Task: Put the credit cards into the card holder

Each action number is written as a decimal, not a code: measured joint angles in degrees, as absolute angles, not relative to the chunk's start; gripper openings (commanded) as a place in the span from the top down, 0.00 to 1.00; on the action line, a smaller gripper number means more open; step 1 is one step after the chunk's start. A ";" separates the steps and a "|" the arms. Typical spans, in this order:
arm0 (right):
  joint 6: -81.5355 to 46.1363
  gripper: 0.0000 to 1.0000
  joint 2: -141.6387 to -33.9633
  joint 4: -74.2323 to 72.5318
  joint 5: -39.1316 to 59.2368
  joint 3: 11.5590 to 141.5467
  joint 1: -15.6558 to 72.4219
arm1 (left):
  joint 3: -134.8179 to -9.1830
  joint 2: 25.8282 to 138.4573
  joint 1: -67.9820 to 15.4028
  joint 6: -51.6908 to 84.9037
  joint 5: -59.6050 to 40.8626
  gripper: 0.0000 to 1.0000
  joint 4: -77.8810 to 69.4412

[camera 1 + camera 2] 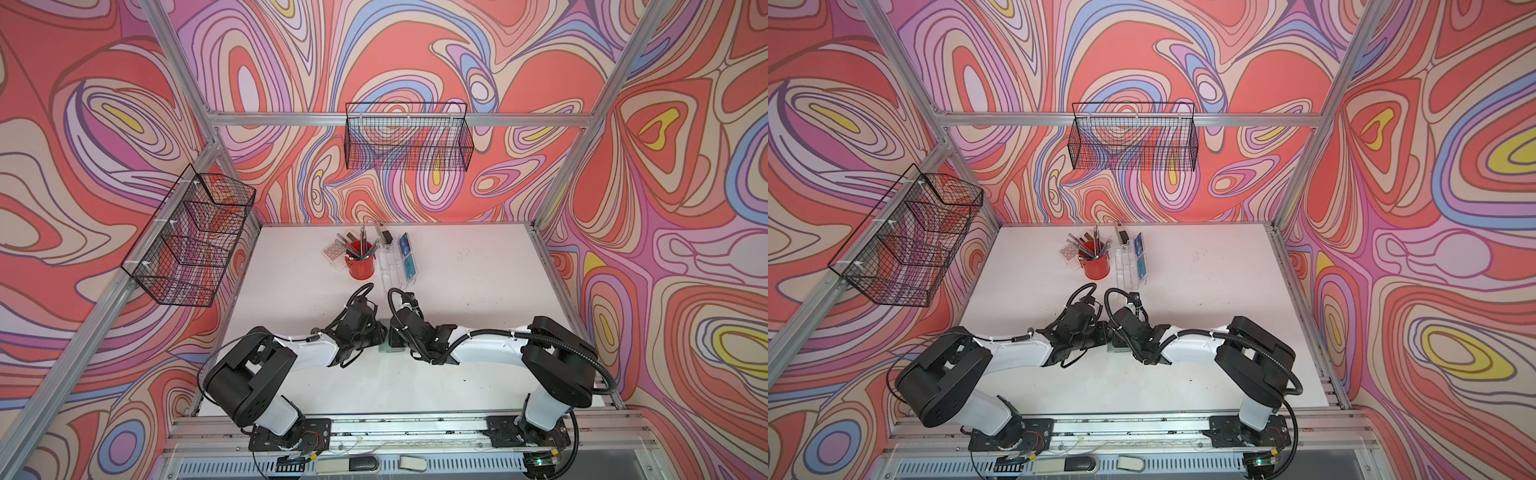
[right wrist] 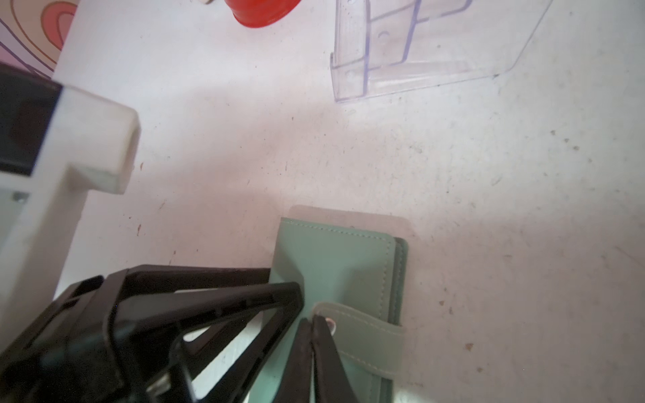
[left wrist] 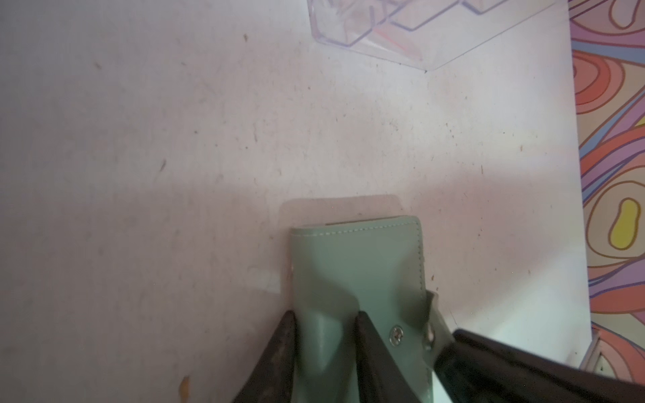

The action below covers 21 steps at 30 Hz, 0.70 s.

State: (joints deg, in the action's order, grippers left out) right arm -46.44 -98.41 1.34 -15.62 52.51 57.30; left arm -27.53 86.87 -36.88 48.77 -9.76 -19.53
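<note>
— Both sides of the card holder (image 3: 356,258) gripped, on the table (image 3: 174,139)?
— Not yet: cover (image 2: 331,258) still to be clamped by left end effector (image 3: 325,315), for steadiness; strap (image 2: 366,328) pinched shut in right end effector (image 2: 311,320), probably to fold it clear.

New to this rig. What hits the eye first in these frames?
The loud swirled pink-and-orange walls fill both top views. In the middle of the table lies a green card holder: the left gripper is still part open at its cover, and the right gripper nips its strap. Behind them stand a red cup of pencils and a clear stand with two cards.
</note>
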 measured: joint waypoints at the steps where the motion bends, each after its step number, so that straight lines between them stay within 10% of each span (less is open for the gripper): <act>1: -46.02 1.00 -98.48 2.04 -15.62 52.93 57.30 | -26.28 86.54 -36.88 49.98 -10.04 0.69 -21.23; 21: -34.52 1.00 -98.45 10.28 -11.75 53.98 55.02 | -17.74 84.75 -40.07 63.68 -12.16 0.69 -34.41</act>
